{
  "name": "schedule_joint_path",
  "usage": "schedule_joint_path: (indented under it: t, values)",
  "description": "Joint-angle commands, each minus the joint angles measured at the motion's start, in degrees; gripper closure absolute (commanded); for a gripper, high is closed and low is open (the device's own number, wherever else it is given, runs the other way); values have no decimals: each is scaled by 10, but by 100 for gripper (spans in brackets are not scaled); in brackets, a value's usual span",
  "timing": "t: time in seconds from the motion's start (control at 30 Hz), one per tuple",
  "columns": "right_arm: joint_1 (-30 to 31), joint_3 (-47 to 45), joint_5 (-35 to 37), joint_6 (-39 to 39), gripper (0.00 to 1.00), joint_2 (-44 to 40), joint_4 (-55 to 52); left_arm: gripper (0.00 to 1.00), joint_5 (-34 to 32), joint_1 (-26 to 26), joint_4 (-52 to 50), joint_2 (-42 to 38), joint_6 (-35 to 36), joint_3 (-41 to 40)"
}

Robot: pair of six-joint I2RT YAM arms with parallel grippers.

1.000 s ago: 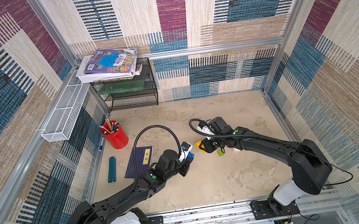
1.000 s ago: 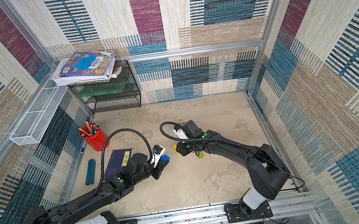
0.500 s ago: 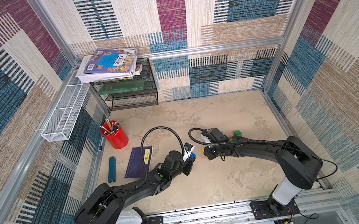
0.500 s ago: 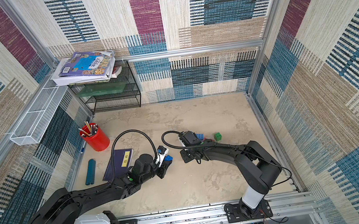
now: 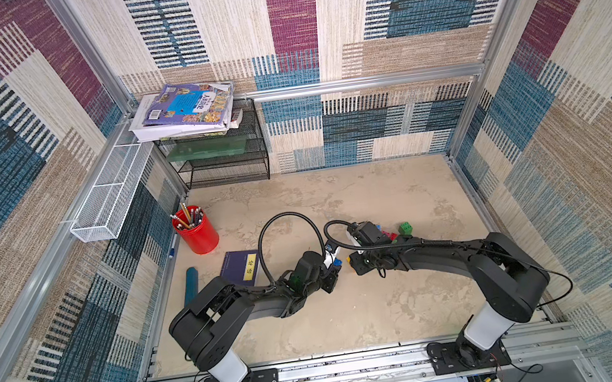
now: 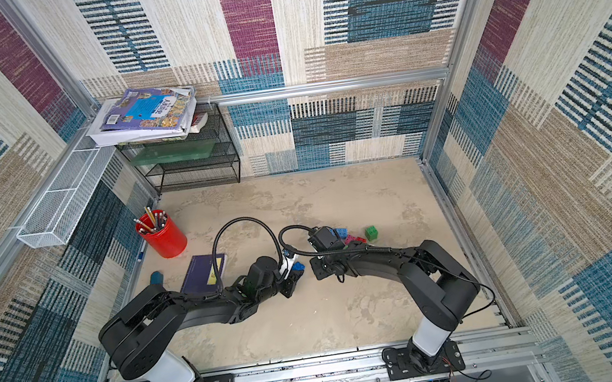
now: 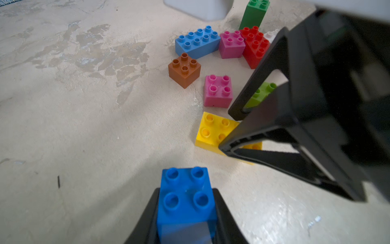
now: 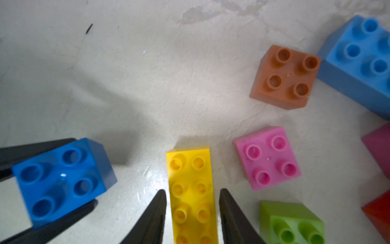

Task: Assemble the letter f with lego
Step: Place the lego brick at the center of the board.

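My left gripper (image 7: 185, 191) is shut on a blue square brick (image 7: 185, 196), held studs up just above the table. My right gripper (image 8: 193, 191) is open. Its fingers stand either side of a yellow oblong brick (image 8: 191, 169) lying on the table, with a gap on each side. Beyond lie loose lego: a brown square (image 7: 184, 69), a pink square (image 7: 218, 90), a light blue oblong (image 7: 197, 43), a second pink (image 7: 231, 44), a red (image 7: 255, 46), a tall green (image 7: 253, 14) and a lime green (image 8: 291, 224). In both top views the grippers meet mid-table (image 5: 331, 275).
A red pencil cup (image 5: 195, 232), a dark blue book (image 5: 240, 266) and a teal tube (image 5: 191, 285) sit left of the arms. A black wire rack (image 5: 222, 158) carrying books stands at the back left, with a white mesh basket (image 5: 109, 195) on the left wall.
My right gripper's jaws have parted from the yellow brick, which now lies on the table. My left gripper has edged toward the right one, still holding the blue brick.
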Motion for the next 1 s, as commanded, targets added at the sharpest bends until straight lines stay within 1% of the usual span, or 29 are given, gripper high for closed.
schedule_joint_path:
  t: [0.0,0.17,0.3,0.47,0.67,0.77,0.97]
  values:
    - [0,1,4,5,48,-12,8,95,10,1,23,12,-11,10]
    - [-4,10,-18,-2,42,-36,4,95,23,0,14,19,-10,17]
    - [-12,27,-75,-18,39,-51,-1,95,39,1,12,17,-6,18]
    - [-22,54,-133,-44,39,-47,-18,95,58,0,2,18,1,23]
    - [-26,73,-175,-66,39,-31,-39,95,66,0,-1,12,7,20]
    - [-26,79,-193,-74,39,-24,-43,95,69,0,-5,11,9,20]
    - [-27,90,-209,-83,39,-10,-50,95,73,0,-8,7,11,18]
